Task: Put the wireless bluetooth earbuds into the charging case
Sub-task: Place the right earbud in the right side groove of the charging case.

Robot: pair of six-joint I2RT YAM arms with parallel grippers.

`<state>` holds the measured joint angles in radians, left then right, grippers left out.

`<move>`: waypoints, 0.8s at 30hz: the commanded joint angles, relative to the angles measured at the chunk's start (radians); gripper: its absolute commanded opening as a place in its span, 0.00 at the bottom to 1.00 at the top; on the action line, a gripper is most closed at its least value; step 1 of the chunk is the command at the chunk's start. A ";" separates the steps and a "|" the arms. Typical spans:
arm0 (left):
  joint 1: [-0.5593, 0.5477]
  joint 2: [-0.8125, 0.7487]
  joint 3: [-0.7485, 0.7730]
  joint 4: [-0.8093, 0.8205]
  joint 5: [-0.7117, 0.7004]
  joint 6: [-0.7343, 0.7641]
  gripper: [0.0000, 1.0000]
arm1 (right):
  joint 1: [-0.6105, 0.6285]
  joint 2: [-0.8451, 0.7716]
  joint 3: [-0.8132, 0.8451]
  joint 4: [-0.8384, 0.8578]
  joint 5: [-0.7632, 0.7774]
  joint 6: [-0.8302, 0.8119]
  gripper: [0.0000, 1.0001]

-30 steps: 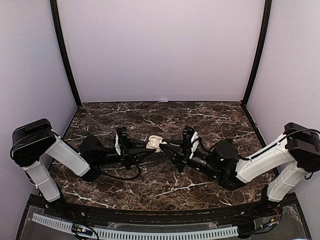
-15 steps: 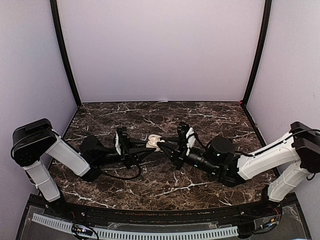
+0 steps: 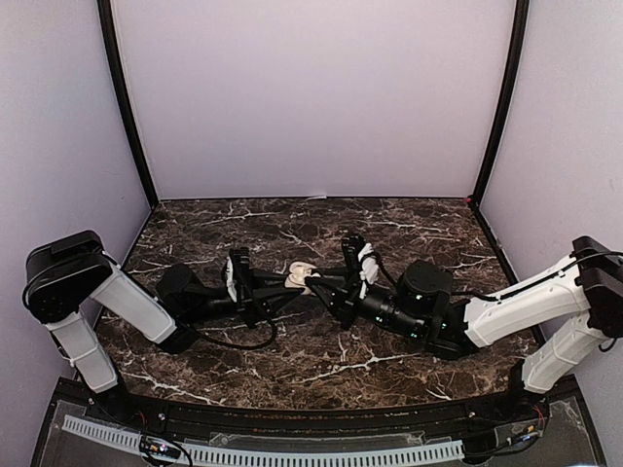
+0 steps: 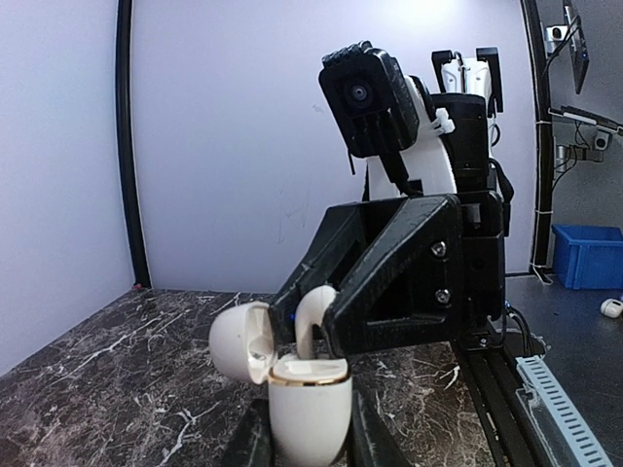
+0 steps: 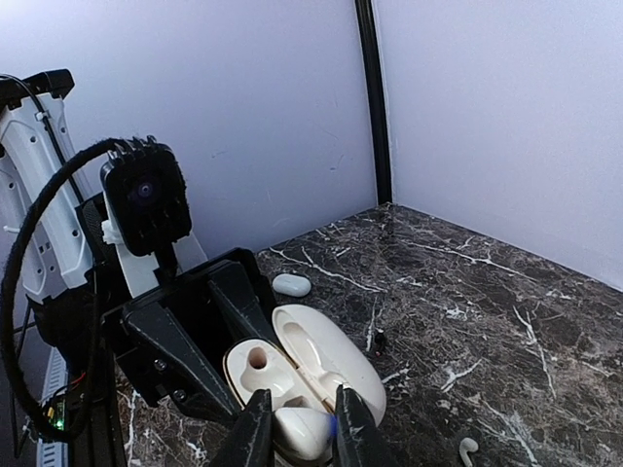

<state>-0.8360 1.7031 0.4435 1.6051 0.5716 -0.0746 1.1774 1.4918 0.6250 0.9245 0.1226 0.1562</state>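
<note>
Right wrist view: right claw (image 5: 297,420) pinched shut on an earbud (image 4: 311,316), just over the open case (image 5: 292,375). Left claw (image 4: 310,446) clamps the case upright. Risk: bud goes in tilted & jams, or slips from the grip & drops to the tabletop (image 5: 467,292). 2nd earbud (image 5: 292,284) lies beyond.

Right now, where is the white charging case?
Mid-table in the top view, the charging case stands open in the left gripper, the right gripper holding an earbud over it.
</note>
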 commanded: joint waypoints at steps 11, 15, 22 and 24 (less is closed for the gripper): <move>-0.011 0.011 0.008 0.228 0.013 -0.017 0.00 | 0.010 -0.032 0.051 -0.119 0.087 0.050 0.22; -0.011 0.017 0.006 0.228 0.017 -0.011 0.00 | 0.010 -0.038 0.062 -0.140 0.093 0.060 0.22; -0.011 0.026 -0.006 0.229 0.007 -0.017 0.00 | 0.009 -0.061 0.067 -0.190 0.090 0.068 0.22; -0.011 0.033 -0.018 0.229 0.002 -0.017 0.00 | 0.010 -0.068 0.074 -0.223 0.091 0.069 0.22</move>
<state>-0.8364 1.7294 0.4435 1.6039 0.5636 -0.0868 1.1843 1.4555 0.6647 0.7490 0.1833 0.2123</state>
